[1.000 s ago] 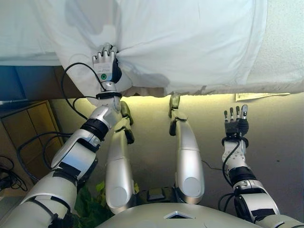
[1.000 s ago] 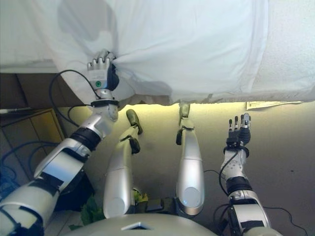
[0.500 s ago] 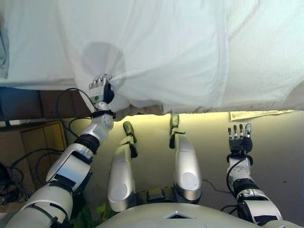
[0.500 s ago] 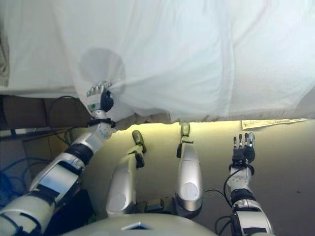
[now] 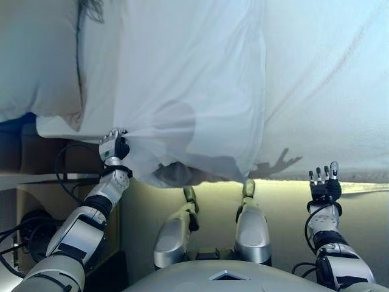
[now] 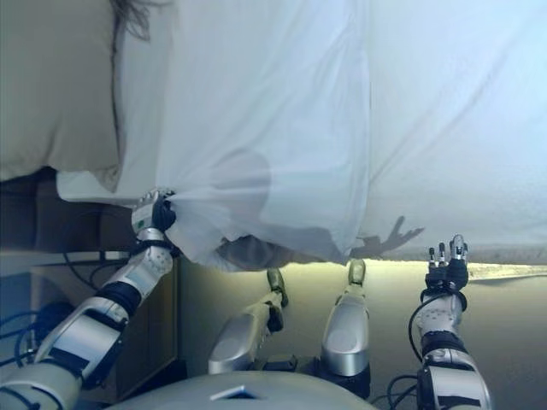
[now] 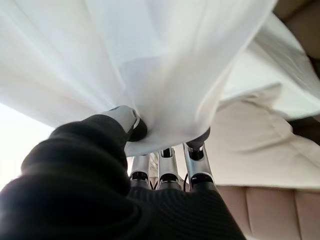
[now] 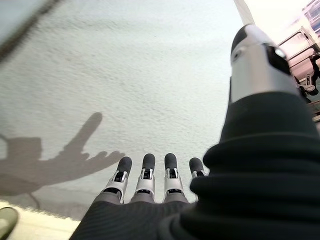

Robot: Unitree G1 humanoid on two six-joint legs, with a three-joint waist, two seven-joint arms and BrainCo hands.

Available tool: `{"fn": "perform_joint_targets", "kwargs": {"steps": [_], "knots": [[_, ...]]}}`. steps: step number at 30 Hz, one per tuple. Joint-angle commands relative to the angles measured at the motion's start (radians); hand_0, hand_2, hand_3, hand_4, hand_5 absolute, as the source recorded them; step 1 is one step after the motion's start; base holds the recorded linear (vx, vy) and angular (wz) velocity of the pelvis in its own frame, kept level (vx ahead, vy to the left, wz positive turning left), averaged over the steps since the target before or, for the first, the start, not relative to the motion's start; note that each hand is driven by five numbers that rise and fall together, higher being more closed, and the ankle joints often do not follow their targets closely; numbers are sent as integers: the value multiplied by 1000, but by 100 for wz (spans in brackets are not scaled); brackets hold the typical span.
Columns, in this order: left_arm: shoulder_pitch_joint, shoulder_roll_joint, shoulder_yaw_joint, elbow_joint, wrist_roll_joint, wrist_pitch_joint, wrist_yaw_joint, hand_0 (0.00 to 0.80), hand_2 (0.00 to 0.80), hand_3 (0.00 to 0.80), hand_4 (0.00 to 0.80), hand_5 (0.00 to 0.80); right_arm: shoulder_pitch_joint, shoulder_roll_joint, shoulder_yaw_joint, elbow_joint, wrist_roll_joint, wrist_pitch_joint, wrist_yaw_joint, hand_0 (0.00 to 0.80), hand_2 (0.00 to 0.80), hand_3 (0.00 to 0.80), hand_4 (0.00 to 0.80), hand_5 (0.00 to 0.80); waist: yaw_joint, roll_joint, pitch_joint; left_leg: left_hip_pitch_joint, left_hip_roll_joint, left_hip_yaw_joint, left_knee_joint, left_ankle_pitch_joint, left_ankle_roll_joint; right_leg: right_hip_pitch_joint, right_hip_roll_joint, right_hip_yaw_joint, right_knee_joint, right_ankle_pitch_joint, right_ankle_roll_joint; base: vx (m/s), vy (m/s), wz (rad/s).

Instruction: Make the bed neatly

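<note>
At the far left a pale pillow lies on the bed, its lower edge hanging over the bed's side. Beneath it stands a wooden cabinet against the bed frame, dark in the shade.

Just right of the pillow the left hand reaches up to the white sheet and is clamped on a bunched fold at the sheet's lower left edge. In the left wrist view the thumb and the dark-tipped fingers pinch the cloth between them, and the fabric fans out from that pinch in taut creases. From the grip the sheet spreads upward and to the right across the bed, a wide loose panel whose bottom edge droops below the mattress line near the middle of the view. A long seam or fold runs down the sheet right of centre, where the panel ends and a flatter stretch of white cover begins.

Further right, the cover lies smoother over the bed, with faint diagonal creases. The right hand is held up beside the bed's lower edge, well apart from the sheet's gripped fold, fingers straight and spread, holding nothing; the right wrist view shows its fingertips clear of the white surface, with the hand's shadow cast on it.

Below the bed's edge a yellowish, brightly lit floor runs across the lower part of the scene.
</note>
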Motion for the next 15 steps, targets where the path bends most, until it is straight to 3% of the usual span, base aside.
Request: {"fn": "perform_joint_targets", "kwargs": {"steps": [1,11,12,13,14,15], "knots": [[56,99,107,152,-29,32,29,800,800,800,800,800,1,-13,-57,67,-43,-45,9,0,0,0,0,0,52,-60,-71,-58,27,-19,70,-11,-48,-11,-117,4,58,-4,66,31,42,8],[92,31,74,131,26,25,8,800,800,800,800,800,-4,29,-48,125,-54,-95,-2,0,0,0,0,0,89,-51,-110,-12,23,-47,49,-17,-44,52,-120,-32,40,-10,69,61,10,13],[93,30,74,130,26,25,5,678,678,678,678,678,-6,32,-47,125,-55,-98,-7,0,0,0,0,0,91,-51,-113,-9,24,-48,48,-18,-43,55,-120,-33,39,-10,69,33,-23,11],[96,29,76,128,22,22,6,449,449,449,449,449,-7,36,-47,124,-55,-101,-11,0,0,0,0,0,94,-53,-117,-6,24,-50,47,-19,-43,58,-119,-34,38,-10,69,33,-35,8],[101,29,80,126,13,19,12,0,0,0,0,0,-8,38,-47,123,-55,-100,-16,0,0,0,0,0,96,-55,-122,-1,25,-51,46,-19,-43,63,-116,-35,35,-10,69,34,-43,8],[104,29,85,123,5,13,16,0,0,0,0,0,-7,40,-48,122,-54,-99,-19,0,0,0,0,0,97,-57,-126,3,26,-52,44,-20,-43,67,-115,-37,33,-9,70,45,-57,8]]}}
